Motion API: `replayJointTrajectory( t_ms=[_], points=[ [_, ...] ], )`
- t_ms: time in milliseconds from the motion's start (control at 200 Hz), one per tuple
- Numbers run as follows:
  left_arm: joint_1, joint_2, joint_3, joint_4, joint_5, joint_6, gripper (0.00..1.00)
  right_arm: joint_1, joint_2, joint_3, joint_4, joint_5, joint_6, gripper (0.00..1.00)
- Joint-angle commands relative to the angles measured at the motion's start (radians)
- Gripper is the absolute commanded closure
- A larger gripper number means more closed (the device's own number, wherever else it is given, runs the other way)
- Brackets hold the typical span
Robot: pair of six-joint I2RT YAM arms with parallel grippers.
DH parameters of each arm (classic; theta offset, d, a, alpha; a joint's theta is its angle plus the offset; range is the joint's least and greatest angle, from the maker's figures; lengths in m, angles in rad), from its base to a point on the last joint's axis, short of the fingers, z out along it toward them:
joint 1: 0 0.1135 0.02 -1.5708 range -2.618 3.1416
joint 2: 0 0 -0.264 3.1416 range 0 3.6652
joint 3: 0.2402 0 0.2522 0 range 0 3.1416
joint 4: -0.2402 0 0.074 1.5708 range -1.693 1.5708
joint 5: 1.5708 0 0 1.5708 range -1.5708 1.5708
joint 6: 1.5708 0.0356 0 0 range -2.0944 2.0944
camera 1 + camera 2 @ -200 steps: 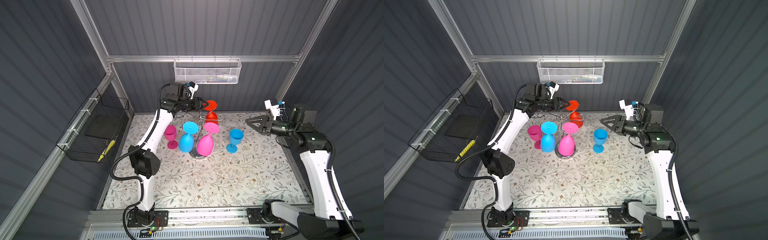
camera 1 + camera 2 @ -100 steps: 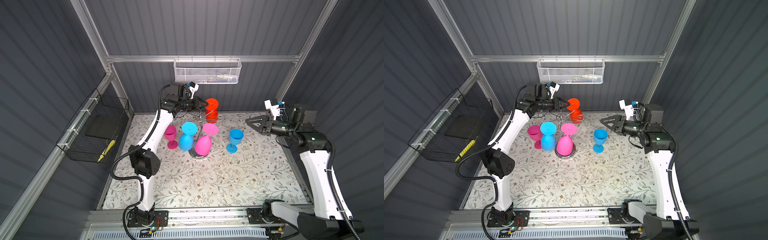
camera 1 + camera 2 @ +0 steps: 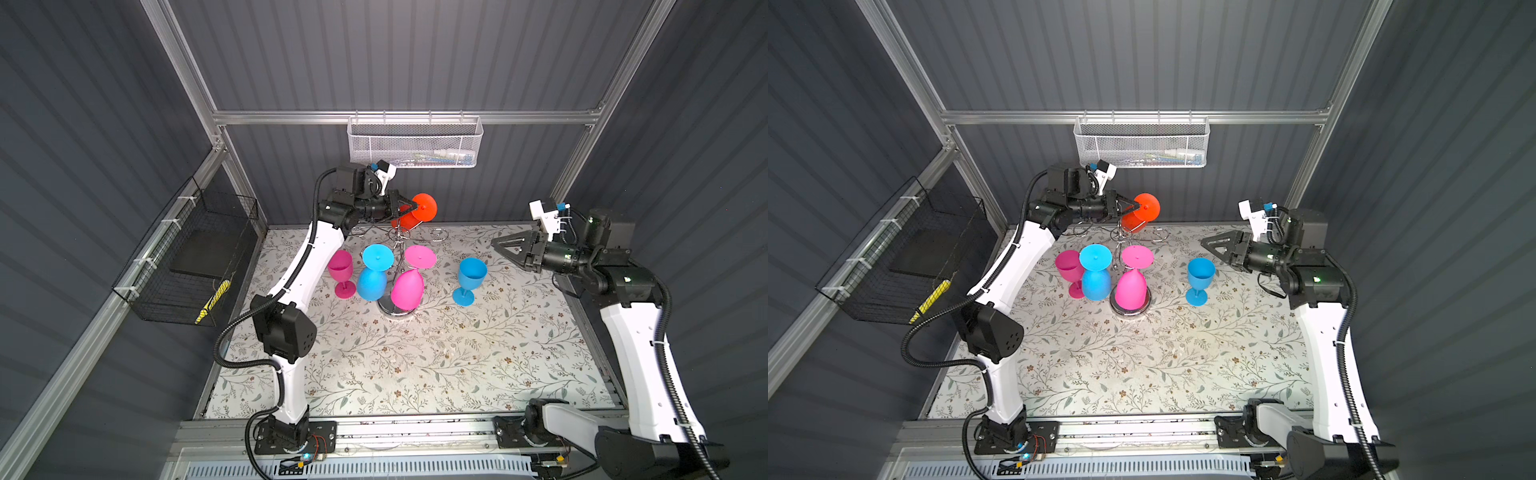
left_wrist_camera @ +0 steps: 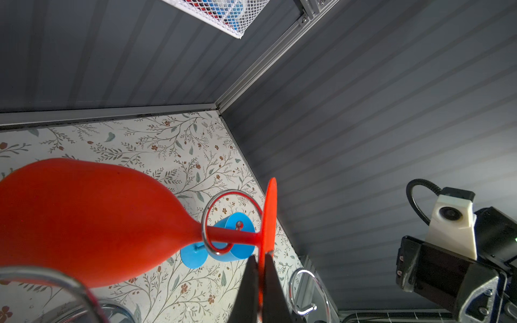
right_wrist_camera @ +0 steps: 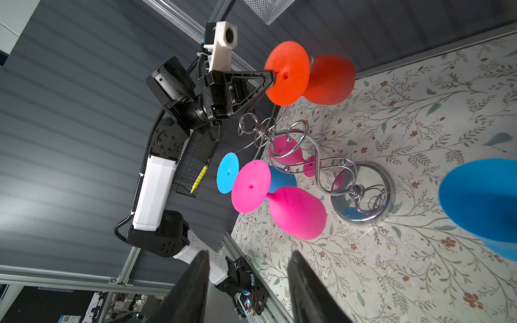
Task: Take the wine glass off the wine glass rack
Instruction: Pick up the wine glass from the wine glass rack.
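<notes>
The red wine glass (image 3: 424,207) hangs tilted, almost lying flat, at the back of the chrome wine glass rack (image 3: 388,309). In the left wrist view its stem runs through a curled ring of the wine glass rack (image 4: 212,204), with the wine glass bowl (image 4: 84,218) on one side. My left gripper (image 4: 261,257) is shut on the edge of the glass's round foot, as both top views show with the left gripper (image 3: 1136,204) at the red wine glass (image 3: 1148,206). My right gripper (image 5: 249,253) is open and holds nothing, hovering right of the rack and apart from it.
A blue glass (image 3: 372,282) and a pink glass (image 3: 407,289) hang upside down on the rack's front arms. A pink glass (image 3: 341,270) and a blue glass (image 3: 471,274) stand upright on the floral table. A white mesh basket (image 3: 413,141) hangs on the back wall, a black wire basket (image 3: 191,257) on the left wall.
My left gripper's jaws have closed onto the red glass's foot, and the glass has tipped up from hanging to nearly level. The right arm has not moved.
</notes>
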Motion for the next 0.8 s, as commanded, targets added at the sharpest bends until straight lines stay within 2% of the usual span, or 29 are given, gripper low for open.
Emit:
replayJointTrajectory(
  t_ms=[0, 540, 795],
  points=[
    [-0.005, -0.04, -0.04, 0.038, 0.007, -0.06, 1.0, 0.003, -0.016, -0.008, 0.018, -0.015, 0.004, 0.52],
    [-0.005, -0.11, -0.155, 0.335, 0.041, -0.331, 1.0, 0.002, -0.028, -0.009, 0.02, -0.013, 0.015, 0.52],
    [-0.005, -0.118, -0.169, 0.372, 0.065, -0.379, 1.0, 0.002, -0.028, -0.01, 0.023, -0.012, 0.022, 0.51]
  ],
)
